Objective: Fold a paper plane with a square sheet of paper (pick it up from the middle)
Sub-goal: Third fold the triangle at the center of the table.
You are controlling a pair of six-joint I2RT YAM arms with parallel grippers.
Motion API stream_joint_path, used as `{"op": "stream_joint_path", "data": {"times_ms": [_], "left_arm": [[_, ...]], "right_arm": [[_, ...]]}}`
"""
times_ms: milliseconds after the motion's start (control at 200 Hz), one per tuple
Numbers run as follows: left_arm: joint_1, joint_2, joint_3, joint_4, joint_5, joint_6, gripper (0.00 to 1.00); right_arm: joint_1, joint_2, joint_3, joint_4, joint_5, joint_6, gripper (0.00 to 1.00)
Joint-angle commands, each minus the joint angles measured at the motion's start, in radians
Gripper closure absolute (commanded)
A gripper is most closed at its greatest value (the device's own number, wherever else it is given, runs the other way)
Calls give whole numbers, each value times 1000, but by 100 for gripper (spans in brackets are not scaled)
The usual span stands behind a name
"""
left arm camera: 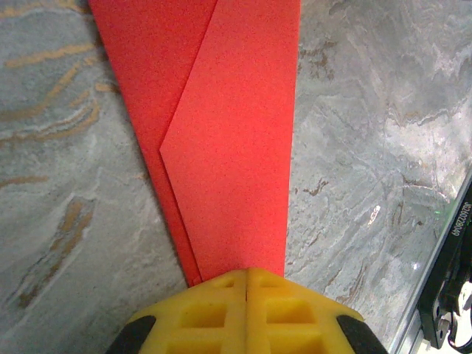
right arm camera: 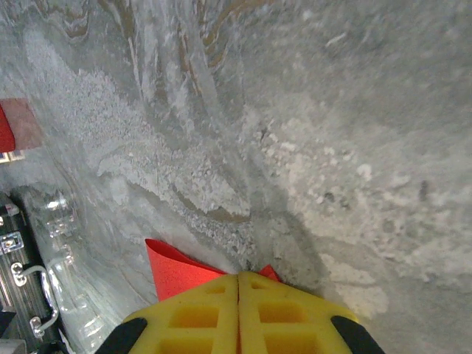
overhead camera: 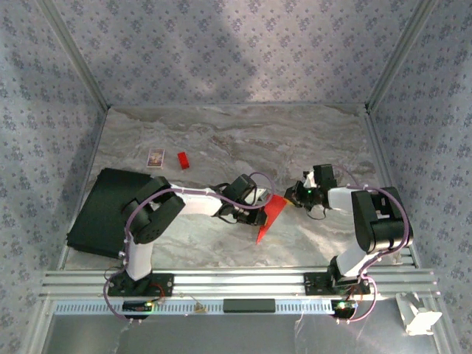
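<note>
- We see the paper (overhead camera: 270, 217), bright red and folded into a narrow pointed strip. It lies on the table (overhead camera: 221, 133) a little right of the middle, nearer the near edge than the far one, with its tip aimed at the near edge.
- The left gripper (left arm camera: 247, 274) has its yellow fingers (left arm camera: 214, 313) pressed together, with no gap at the seam. Their tips sit on the paper, which runs away from them across the marble.
- From the left wrist we make out two layers. An upper flap with a slanted fold edge lies over a lower layer that shows along its left side.
- The right gripper (right arm camera: 238, 279) is likewise squeezed closed, its fingers (right arm camera: 284, 317) meeting along a straight seam. A red corner of the paper pokes out from under the tips, slightly raised off the table.
- We cannot tell whether either gripper has any paper nipped between its fingers or is only bearing down on it.
- In the top view the two grippers stand on either side of the paper's farther part, the left one on its left and the right one on its right.
- A small red block (overhead camera: 183, 160) and a patterned card (overhead camera: 155, 157) lie near each other but apart, toward the far left corner and well away from the paper.
- A black slab (overhead camera: 103, 210) rests along the left edge, beside the left arm.
</note>
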Motion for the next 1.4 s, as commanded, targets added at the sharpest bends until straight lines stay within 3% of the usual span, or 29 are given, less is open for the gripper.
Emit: {"op": "stream_joint_path", "data": {"times_ms": [0, 395, 650, 949, 1134, 1394], "left_arm": [[-1, 48, -50, -185, -35, 30, 100], [2, 35, -45, -178, -53, 21, 100], [2, 31, -41, -166, -61, -3, 100], [2, 28, -41, -169, -61, -3, 100], [3, 3, -40, -168, -62, -13, 99], [2, -65, 24, -200, -62, -22, 97]], "right_arm": [[-46, 42, 28, -42, 158, -23, 92], [-26, -190, -17, -100, 169, -4, 89], [103, -264, -93, -75, 59, 17, 89], [218, -170, -89, -13, 39, 31, 92], [190, -119, -86, -115, 163, -17, 95], [179, -100, -132, -66, 148, 4, 97]]}}
